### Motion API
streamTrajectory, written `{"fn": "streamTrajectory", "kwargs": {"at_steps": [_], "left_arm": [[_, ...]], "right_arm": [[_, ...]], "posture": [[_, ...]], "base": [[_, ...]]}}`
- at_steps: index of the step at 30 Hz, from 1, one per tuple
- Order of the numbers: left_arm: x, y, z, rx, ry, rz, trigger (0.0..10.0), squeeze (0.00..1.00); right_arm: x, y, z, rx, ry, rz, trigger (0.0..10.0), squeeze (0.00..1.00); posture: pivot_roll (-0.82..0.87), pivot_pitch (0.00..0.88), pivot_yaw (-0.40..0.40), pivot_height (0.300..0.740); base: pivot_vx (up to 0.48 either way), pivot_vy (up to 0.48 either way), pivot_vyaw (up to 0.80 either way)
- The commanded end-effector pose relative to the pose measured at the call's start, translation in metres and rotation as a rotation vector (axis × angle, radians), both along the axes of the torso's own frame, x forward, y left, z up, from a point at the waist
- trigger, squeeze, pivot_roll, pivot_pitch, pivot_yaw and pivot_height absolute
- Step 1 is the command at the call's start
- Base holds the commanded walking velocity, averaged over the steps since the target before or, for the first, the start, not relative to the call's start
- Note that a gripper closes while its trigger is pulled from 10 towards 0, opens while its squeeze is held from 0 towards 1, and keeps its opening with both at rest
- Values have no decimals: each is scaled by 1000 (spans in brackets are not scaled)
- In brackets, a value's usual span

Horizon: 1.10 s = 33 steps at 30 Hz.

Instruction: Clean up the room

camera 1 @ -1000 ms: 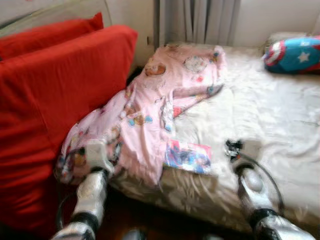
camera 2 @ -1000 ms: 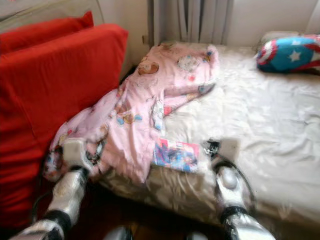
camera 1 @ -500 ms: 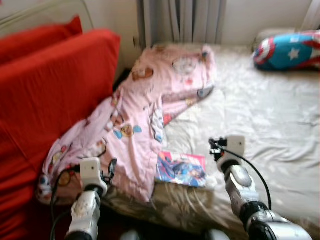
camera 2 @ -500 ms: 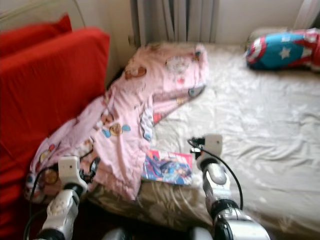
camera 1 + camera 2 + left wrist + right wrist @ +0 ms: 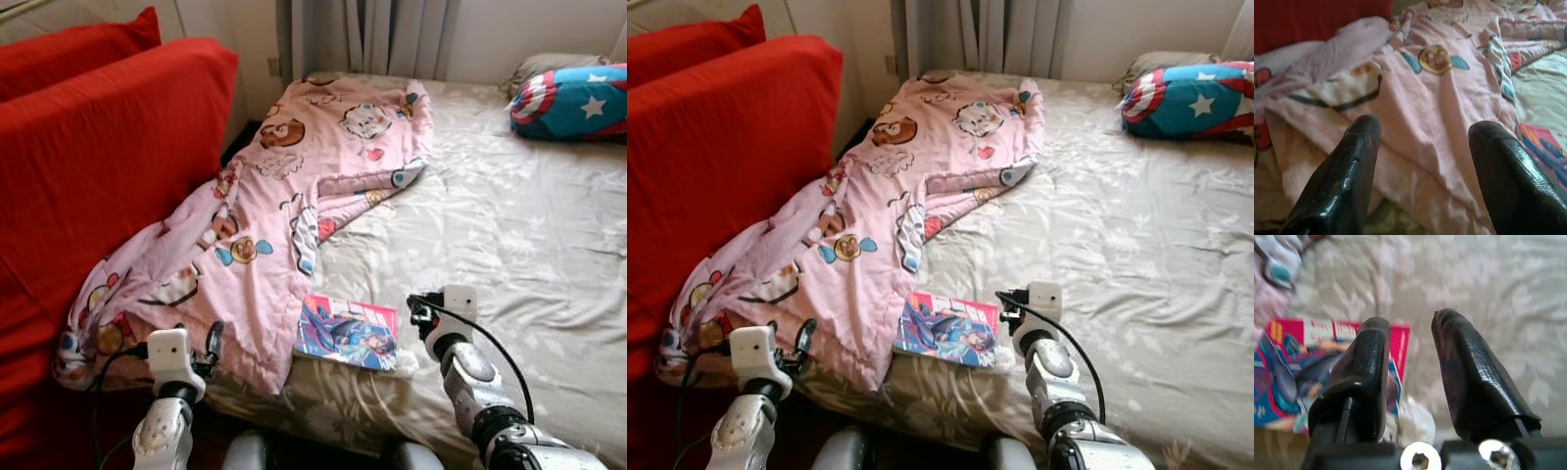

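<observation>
A crumpled pink cartoon-print blanket (image 5: 294, 186) lies across the left side of the bed and hangs over its near edge. A colourful comic book (image 5: 348, 333) rests flat on the grey sheet (image 5: 509, 225), just beside the blanket's lower corner. My left gripper (image 5: 1422, 129) is open, low at the bed's near edge, and points at the hanging blanket without touching it. My right gripper (image 5: 1408, 323) is open with a narrow gap and hovers over the sheet at the book's (image 5: 1308, 357) right edge. Nothing sits between its fingers.
Big red cushions (image 5: 98, 166) stand against the bed's left side. A blue and red star-shield pillow (image 5: 573, 103) lies at the far right by a grey pillow (image 5: 549, 67). Grey curtains (image 5: 392, 34) hang behind the bed. The sheet's right half lies flat.
The camera has shifted and the blur has gone. My left arm has dropped back from the blanket's edge toward the bed's near corner. The right gripper stays beside the book.
</observation>
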<state>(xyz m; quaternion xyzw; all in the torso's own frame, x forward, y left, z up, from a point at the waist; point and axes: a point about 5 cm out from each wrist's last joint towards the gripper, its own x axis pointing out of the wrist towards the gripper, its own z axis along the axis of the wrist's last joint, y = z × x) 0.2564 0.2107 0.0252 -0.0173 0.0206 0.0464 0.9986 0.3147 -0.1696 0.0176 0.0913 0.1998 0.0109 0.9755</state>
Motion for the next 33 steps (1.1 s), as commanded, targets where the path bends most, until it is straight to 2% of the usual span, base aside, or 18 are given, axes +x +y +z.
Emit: {"fn": "streamTrajectory", "kwargs": {"at_steps": [1,4,5,6,15,16,22,23,26,33], "left_arm": [[-6,-1,4,4,-14,1,10000,0],[-8,-1,5,6,-16,1,10000,0],[-11,-1,5,9,-14,0,10000,0],[-15,-2,5,12,-5,-8,10000,0],[-22,-1,8,29,15,-43,10000,0],[-22,0,10,38,18,-50,10000,0],[-25,2,13,51,22,-58,10000,0],[-34,5,13,59,44,-54,10000,0],[-44,6,13,70,67,-55,10000,0],[-54,14,18,93,88,-51,10000,0]], "right_arm": [[-13,9,-17,45,90,-15,10000,0],[-15,13,-19,49,105,-12,10000,0],[-17,16,-22,50,120,-11,10000,173],[-19,18,-24,53,129,-15,10000,1000],[-26,12,-31,73,161,-82,10000,976],[-28,9,-33,70,167,-93,10000,0],[-30,6,-34,65,173,-108,10000,0],[-33,3,-36,65,175,-130,10000,0],[-35,2,-38,63,180,-140,10000,0],[-35,3,-38,59,177,-144,10000,0]], "posture": [[134,162,1,633],[134,162,4,633],[139,167,15,633],[138,179,34,633],[133,191,68,633],[142,214,81,633],[153,244,95,633],[170,271,111,633],[182,277,117,633],[205,299,143,633]], "base": [[0,0,0],[0,0,0],[0,0,0],[0,0,0],[0,0,0],[0,0,0],[0,0,0],[0,0,0],[0,0,0],[0,0,0]]}}
